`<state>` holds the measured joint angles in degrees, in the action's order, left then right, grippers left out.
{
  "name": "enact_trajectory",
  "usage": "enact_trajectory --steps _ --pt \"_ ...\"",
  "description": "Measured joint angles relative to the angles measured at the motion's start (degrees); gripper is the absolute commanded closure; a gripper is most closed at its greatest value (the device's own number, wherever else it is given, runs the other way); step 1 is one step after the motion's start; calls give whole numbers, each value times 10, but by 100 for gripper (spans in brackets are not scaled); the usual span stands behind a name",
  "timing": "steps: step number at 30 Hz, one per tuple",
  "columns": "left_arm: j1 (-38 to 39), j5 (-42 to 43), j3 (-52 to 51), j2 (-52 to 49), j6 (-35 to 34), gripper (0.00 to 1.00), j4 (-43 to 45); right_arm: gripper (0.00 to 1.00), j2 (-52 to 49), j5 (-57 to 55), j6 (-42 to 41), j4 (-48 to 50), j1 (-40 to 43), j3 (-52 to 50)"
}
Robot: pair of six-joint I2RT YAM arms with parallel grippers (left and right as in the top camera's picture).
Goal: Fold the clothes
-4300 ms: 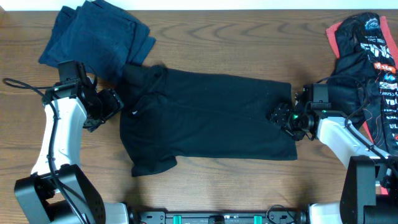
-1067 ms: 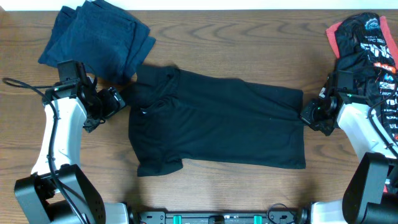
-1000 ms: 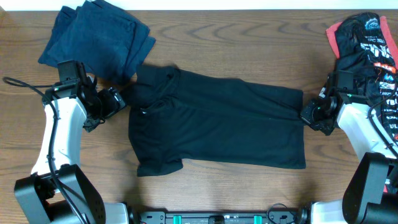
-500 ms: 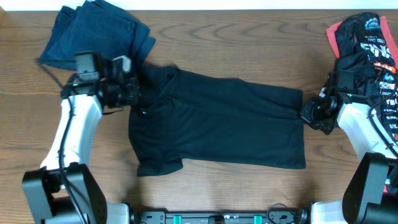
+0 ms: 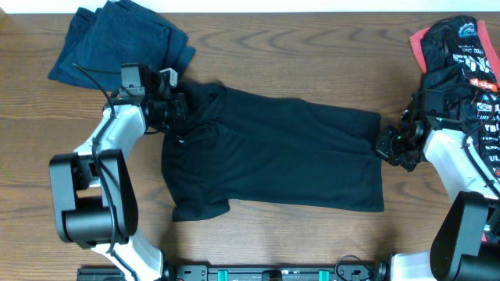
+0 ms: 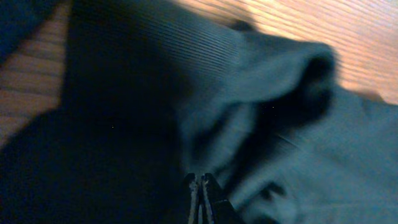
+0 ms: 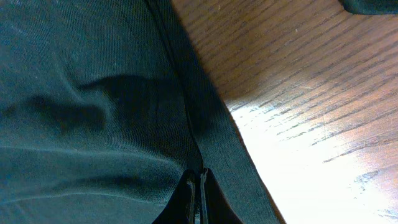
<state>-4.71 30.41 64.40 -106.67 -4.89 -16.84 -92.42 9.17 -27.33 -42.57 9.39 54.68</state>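
Black shirt [image 5: 273, 156] clamped in left and right jaws, navy clothes [image 5: 117, 47] beside collar [image 5: 195, 97]; printed garments [image 5: 461, 51] right

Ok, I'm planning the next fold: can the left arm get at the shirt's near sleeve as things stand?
Probably yes. The near sleeve lies uncovered with nothing on it, bare table beside it, and the left claw is at the collar on that same side.
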Motion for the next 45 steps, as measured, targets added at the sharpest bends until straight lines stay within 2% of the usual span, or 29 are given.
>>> enact_trajectory --steps 10,24,33,35,37,38,39,40,42,45 --pt "-4 -10 0 -66 -18 94 45 99 0 -13 7 -15 0 0" --pt "-42 -25 0 -70 -70 94 71 99 0 -54 -11 -14 0 0" --pt "-69 -25 0 -70 -78 94 68 98 0 -60 -20 13 0 0" --pt "-71 -24 0 -70 -83 93 68 91 0 -59 -22 21 0 0" --pt "-71 -24 0 -70 -85 88 68 76 0 -57 -26 26 0 0" --pt "-72 -24 0 -70 -85 83 69 61 0 -54 -27 30 0 0" --pt "-73 -22 0 -70 -85 83 69 41 0 -51 -27 33 0 0" --pt "-73 -20 1 -70 -88 76 69 23 0 -48 -28 36 0 0" --pt "-75 -13 2 -70 -87 72 70 11 0 -42 -26 42 -2 0" --pt "-76 -10 2 -66 -89 72 67 5 0 -36 -27 45 -11 0"
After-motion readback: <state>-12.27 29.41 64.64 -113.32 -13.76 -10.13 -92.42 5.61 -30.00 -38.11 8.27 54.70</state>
